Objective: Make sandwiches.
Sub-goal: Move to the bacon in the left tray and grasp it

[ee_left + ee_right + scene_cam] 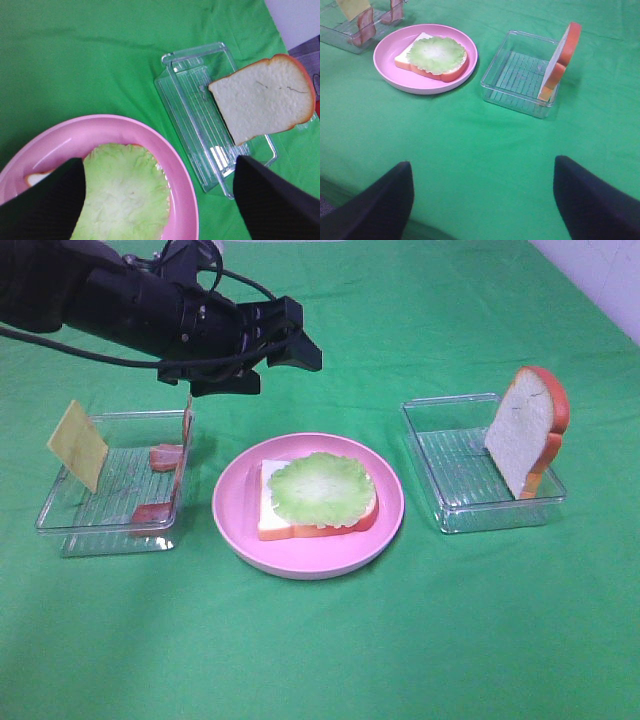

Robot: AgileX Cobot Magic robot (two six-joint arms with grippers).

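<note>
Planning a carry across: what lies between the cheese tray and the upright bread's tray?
Only the pink plate, carrying lettuce on a bread slice; the exterior high view shows it.

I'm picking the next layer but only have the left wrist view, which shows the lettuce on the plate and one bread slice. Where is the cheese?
Observer: The cheese square stands tilted at the left edge of the left tray, left of the plate.
Operator: And the bacon?
Observer: The bacon strips are in that same tray, one of them upright against its right wall.
Operator: Is the other arm holding anything?
Observer: No, the right gripper is open and empty.
</note>
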